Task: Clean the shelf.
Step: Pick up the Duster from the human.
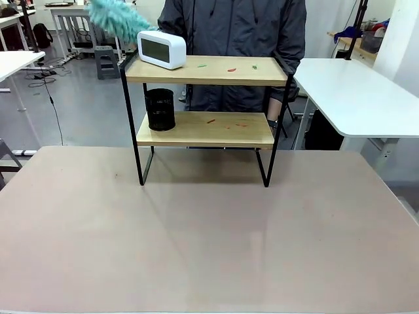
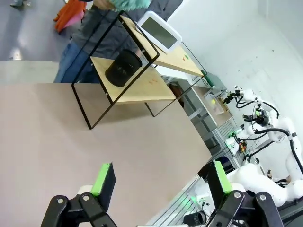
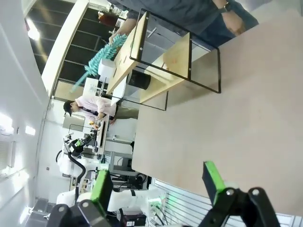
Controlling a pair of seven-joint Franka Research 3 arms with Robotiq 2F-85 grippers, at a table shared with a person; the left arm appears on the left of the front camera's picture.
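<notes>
The two-tier light-wood shelf in a thin black frame (image 1: 209,80) stands at the tan table's (image 1: 209,248) far side (teal fluffy duster (image 1: 118,18) above its white clock (image 1: 162,49)). The left gripper (image 2: 161,177) and right gripper (image 3: 156,182) both gape wide, empty.

A white clock (image 1: 162,49) stands high at the left, with a teal duster (image 1: 118,18) at its upper left corner and a black mesh cup (image 1: 160,109) directly below. Small green and red scraps (image 1: 232,69) lie scattered to their right. A person in a grey jacket (image 1: 232,29) stands behind, near a white table (image 1: 357,91).
</notes>
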